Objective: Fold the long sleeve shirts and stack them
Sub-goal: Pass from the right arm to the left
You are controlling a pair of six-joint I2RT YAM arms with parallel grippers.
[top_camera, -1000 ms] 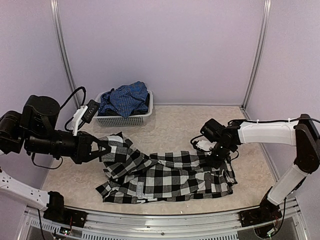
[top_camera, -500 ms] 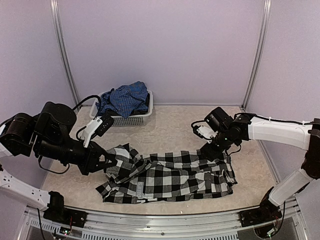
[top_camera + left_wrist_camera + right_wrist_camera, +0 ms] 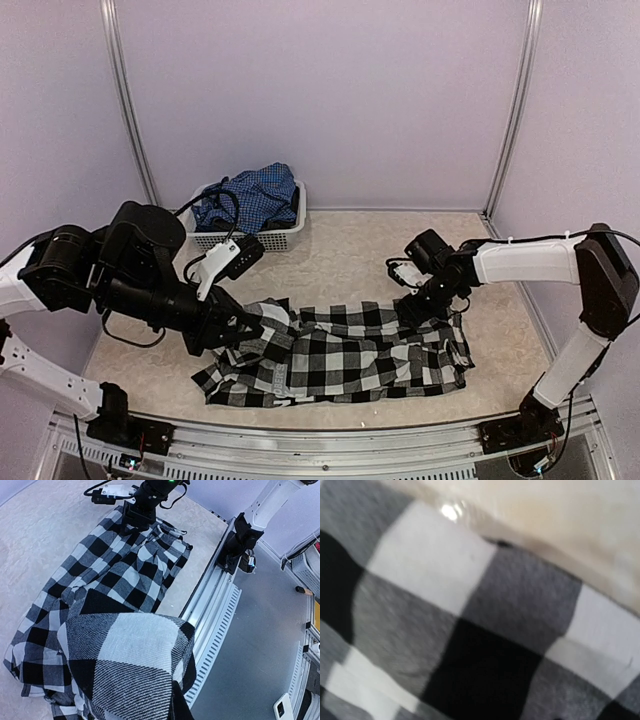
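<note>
The fold of the black-and-white checked shirt (image 3: 345,362) is in hand. It lies spread on the near half of the table (image 3: 350,245), and the left gripper (image 3: 238,328) is clamped on its left end, holding that part raised (the cloth drapes over the wrist camera). The right gripper (image 3: 412,303) sits low on the shirt's far right edge; whether it pinches cloth I cannot tell. The blue checked shirt (image 3: 245,195) waits in the white mesh basket (image 3: 255,240). Next, I judge, the left end must go rightward and be laid flat without dragging the rest

Left arm (image 3: 140,262) off the silver rail (image 3: 320,447) — fat black joints, white links, looping black cable — and the right arm (image 3: 525,262) matches, white forearm, black elbow.
</note>
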